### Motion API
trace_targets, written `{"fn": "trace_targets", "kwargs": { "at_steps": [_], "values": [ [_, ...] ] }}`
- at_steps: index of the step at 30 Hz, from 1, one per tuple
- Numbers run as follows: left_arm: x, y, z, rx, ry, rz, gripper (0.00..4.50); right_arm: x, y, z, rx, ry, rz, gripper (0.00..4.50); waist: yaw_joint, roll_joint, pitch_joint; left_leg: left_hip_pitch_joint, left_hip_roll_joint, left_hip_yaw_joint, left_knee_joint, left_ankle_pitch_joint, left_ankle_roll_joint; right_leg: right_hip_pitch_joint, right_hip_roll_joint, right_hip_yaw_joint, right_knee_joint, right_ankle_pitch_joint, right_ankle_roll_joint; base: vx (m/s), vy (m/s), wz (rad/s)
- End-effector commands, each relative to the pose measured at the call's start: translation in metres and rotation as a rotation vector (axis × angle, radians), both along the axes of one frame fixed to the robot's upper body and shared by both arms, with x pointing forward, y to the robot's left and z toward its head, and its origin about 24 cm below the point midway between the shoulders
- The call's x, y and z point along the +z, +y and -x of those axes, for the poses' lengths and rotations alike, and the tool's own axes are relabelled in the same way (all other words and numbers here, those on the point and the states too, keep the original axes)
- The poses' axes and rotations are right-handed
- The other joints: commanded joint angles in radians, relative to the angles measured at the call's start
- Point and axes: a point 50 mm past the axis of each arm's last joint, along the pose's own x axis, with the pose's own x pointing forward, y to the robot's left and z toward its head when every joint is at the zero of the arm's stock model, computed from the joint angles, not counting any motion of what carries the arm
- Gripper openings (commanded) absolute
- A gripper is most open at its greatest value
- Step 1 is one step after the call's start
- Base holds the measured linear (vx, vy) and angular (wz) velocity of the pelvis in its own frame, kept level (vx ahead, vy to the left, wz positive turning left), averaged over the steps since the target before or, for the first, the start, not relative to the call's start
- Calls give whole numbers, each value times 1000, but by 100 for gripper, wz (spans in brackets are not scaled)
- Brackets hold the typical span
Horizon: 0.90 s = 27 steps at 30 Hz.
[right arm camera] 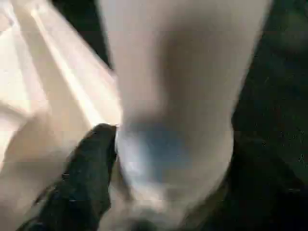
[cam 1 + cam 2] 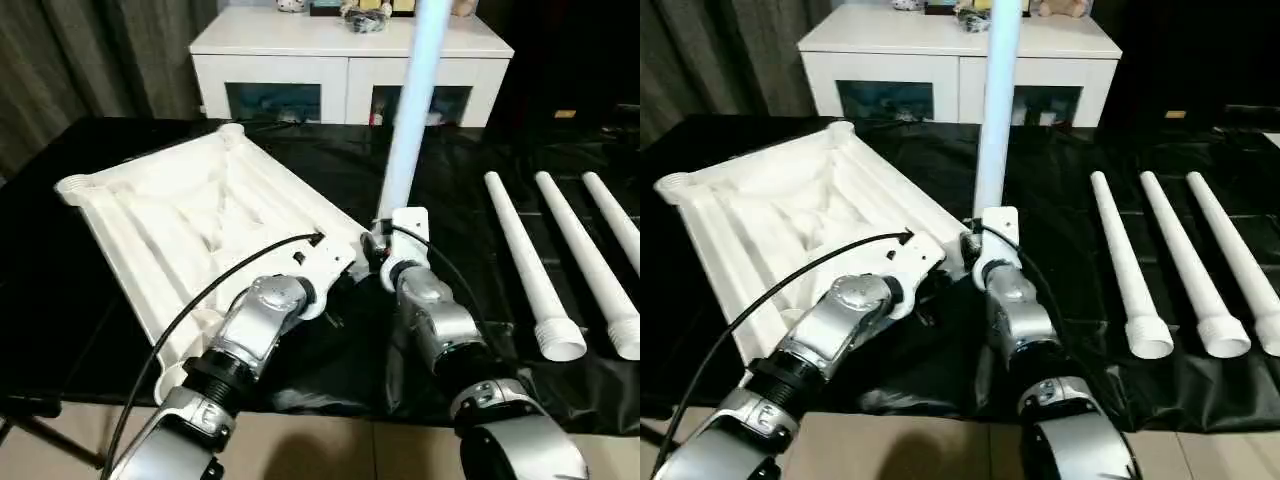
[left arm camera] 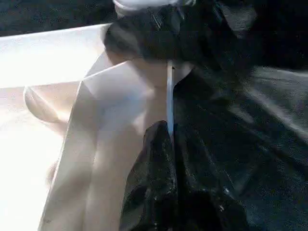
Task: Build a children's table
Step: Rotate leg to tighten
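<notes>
The white ribbed plastic tabletop (image 2: pixel 190 230) looks smooth and slightly matt. It lies on a glossy, wrinkled black plastic sheet (image 2: pixel 440 180), and right of it are three smooth white plastic tube legs (image 2: pixel 530 265).

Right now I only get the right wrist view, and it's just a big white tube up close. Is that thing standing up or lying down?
Observer: Standing upright. The leg rises at the near right corner of the upturned tabletop.
Operator: Is it the only one?
Observer: No, three more legs lie side by side on the black cover, to the right.
Operator: And the other arm?
Observer: The left end effector sits at that same corner of the tabletop, shut.
</notes>
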Motion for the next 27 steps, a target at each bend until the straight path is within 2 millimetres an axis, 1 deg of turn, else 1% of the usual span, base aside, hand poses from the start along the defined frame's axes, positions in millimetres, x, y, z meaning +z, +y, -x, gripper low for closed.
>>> {"fn": "trace_targets", "kwargs": {
  "at_steps": [1, 2, 3, 4, 5, 6, 7, 8, 9, 11, 12, 13, 14, 15, 16, 17, 18, 19, 20, 22, 23, 25, 27],
  "values": [
    [-7, 14, 0, 13, -2, -49, 0, -6, 5, 4, 56, 30, -21, 366, 2, -5, -49, -22, 25, -11, -86, -241, 48, 46, -47, 32, -82, -359, -152, 0, 0, 0],
    [-7, 16, 2, -10, -3, -52, 0, -4, 4, 3, 86, 20, -31, 383, 1, -5, -49, -19, 26, -10, -85, -242, 53, 44, -48, 33, -81, -345, -165, 0, 0, 0],
    [-7, 17, 5, -52, -6, -49, 0, -1, 3, 2, 132, 5, -39, 383, -1, -6, -49, -24, 26, -10, -85, -233, 60, 50, -47, 33, -79, -329, -174, 0, 0, 0],
    [-9, 21, 7, -64, 8, -55, 0, 2, 1, 2, 178, -9, -38, 383, -1, -5, -50, -24, 28, -10, -84, -228, 62, 51, -48, 33, -75, -316, -180, 0, 0, 0],
    [-10, 23, 9, -71, 17, -59, 0, 4, 0, 2, 209, -17, -36, 383, -4, -1, -50, -24, 30, -9, -83, -219, 67, 50, -48, 34, -73, -295, -193, 0, 0, 0],
    [-11, 26, 13, -116, 22, -57, 0, 6, -3, 4, 279, -31, -23, 383, -2, 0, -50, -21, 30, -7, -82, -217, 71, 48, -48, 34, -74, -288, -197, 0, 0, 0],
    [-12, 28, 15, -147, 25, -57, 0, 7, -5, 6, 326, -38, -13, 383, 0, 0, -53, -16, 32, -4, -78, -196, 76, 44, -47, 36, -71, -253, -210, 0, 0, 0],
    [-14, 36, 21, -218, 13, -79, 0, 7, -16, 12, 434, -40, 43, 383, 3, 2, -55, -22, 32, -6, -77, -157, 88, 53, -44, 34, -63, -196, -225, 0, 0, 0],
    [-15, 38, 24, -251, 21, -73, 0, 7, -20, 14, 474, -47, 55, 383, 6, 1, -58, -26, 34, -5, -73, -112, 104, 55, -44, 35, -52, -126, -235, 0, 0, 0],
    [-16, 43, 28, -273, 48, -63, 0, 10, -27, 19, 541, -62, 50, 383, 11, 3, -58, -22, 35, -3, -70, -89, 118, 54, -44, 36, -46, -69, -259, 0, 0, 0],
    [-16, 45, 32, -301, 63, -49, 0, 12, -31, 22, 589, -71, 44, 383, 12, 4, -59, -21, 35, -2, -69, -87, 119, 54, -44, 36, -43, -59, -268, 0, 0, 0],
    [-16, 46, 35, -327, 72, -37, 0, 14, -34, 25, 627, -75, 41, 383, 15, 3, -59, -22, 36, -1, -69, -89, 128, 57, -44, 36, -43, -46, -276, 0, 0, 0],
    [-16, 48, 39, -363, 82, -23, 0, 16, -38, 29, 678, -79, 37, 383, 15, 3, -60, -21, 39, -1, -68, -81, 130, 55, -46, 38, -41, -36, -280, 0, 0, 0],
    [-15, 50, 42, -413, 79, -18, 0, 17, -43, 33, 734, -71, 45, 383, 17, 8, -59, -19, 38, 0, -67, -77, 144, 54, -42, 36, -42, -21, -290, 0, 0, 0],
    [-14, 51, 44, -429, 80, -13, 0, 18, -45, 35, 759, -70, 52, 383, 17, 6, -60, -19, 39, 0, -66, -73, 146, 55, -43, 37, -39, -15, -291, 0, 0, 0],
    [-14, 52, 45, -448, 82, -9, 0, 19, -47, 37, 791, -68, 60, 383, 20, 4, -57, -18, 38, 2, -67, -85, 149, 54, -43, 37, -42, -32, -290, 0, 0, 0],
    [-14, 52, 45, -448, 82, -9, 0, 19, -47, 37, 791, -68, 60, 383, 21, 4, -56, -19, 39, 2, -68, -89, 144, 54, -46, 39, -42, -55, -290, 0, 0, 0],
    [-10, 54, 48, -483, 88, 33, 0, 20, -56, 43, 866, -48, 86, 383, 24, 8, -55, -18, 39, 2, -69, -102, 139, 52, -45, 38, -45, -76, -289, 0, 0, 0],
    [-10, 54, 48, -483, 88, 33, 0, 20, -56, 43, 866, -48, 86, 383, 24, 6, -55, -17, 39, 3, -69, -113, 134, 53, -44, 37, -47, -90, -285, 0, 0, 0],
    [-4, 55, 51, -525, 100, 78, 0, 20, -62, 48, 932, -28, 104, 383, 29, 5, -53, -17, 41, 3, -71, -129, 120, 53, -45, 39, -48, -125, -275, 0, 0, 0],
    [-3, 55, 53, -542, 104, 86, 0, 20, -64, 50, 955, -20, 107, 383, 33, 2, -53, -17, 41, 4, -71, -133, 118, 52, -46, 41, -49, -134, -271, 0, 0, 0],
    [-2, 55, 53, -552, 104, 87, 0, 20, -64, 50, 967, -19, 109, 383, 36, 5, -53, -16, 41, 4, -71, -126, 113, 50, -45, 41, -49, -140, -266, 0, 0, 0],
    [-2, 56, 54, -565, 107, 87, 0, 20, -64, 52, 985, -9, 92, 383, 37, 4, -54, -16, 41, 3, -71, -123, 107, 50, -45, 41, -49, -143, -262, 0, 0, 0]
  ]
}}
